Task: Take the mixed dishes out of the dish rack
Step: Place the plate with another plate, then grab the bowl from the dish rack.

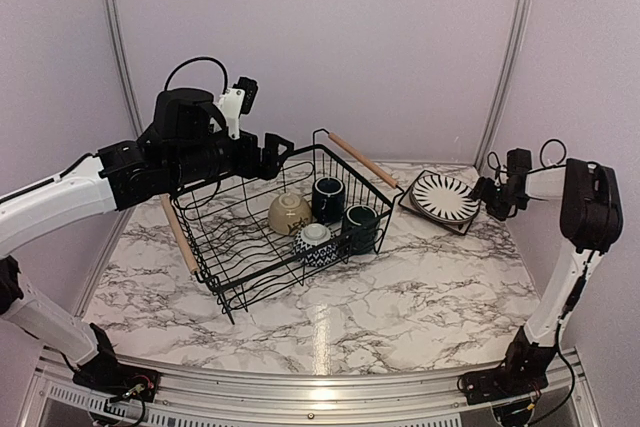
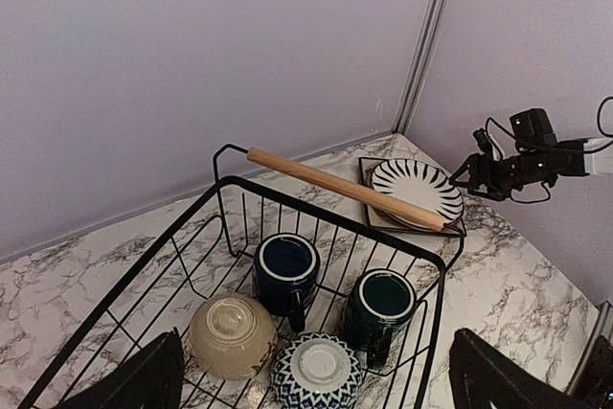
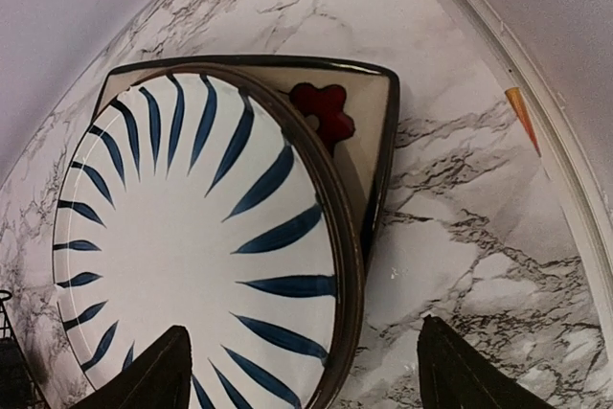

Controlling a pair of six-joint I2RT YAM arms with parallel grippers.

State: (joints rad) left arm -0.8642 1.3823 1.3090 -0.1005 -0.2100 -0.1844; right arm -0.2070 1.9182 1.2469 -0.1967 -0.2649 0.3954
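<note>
The dish rack (image 1: 205, 247), a black wire basket with wooden handles, holds two dark mugs (image 2: 287, 265) (image 2: 386, 302), an upturned cream bowl (image 2: 230, 332) and an upturned blue-patterned bowl (image 2: 316, 371). My left gripper (image 1: 275, 150) hovers open above the rack's far left side, with nothing between its fingers (image 2: 144, 380). To the right of the rack, a striped round plate (image 3: 192, 237) lies on a square floral plate (image 3: 369, 112). My right gripper (image 3: 302, 332) is open at the striped plate's right rim, one finger over the plate and the other over the table.
The marble table (image 1: 400, 297) ends at the back wall (image 3: 536, 131) close behind the stacked plates. The rack's right wooden handle (image 2: 345, 189) lies between the mugs and the plates. Lilac walls stand at the back and sides.
</note>
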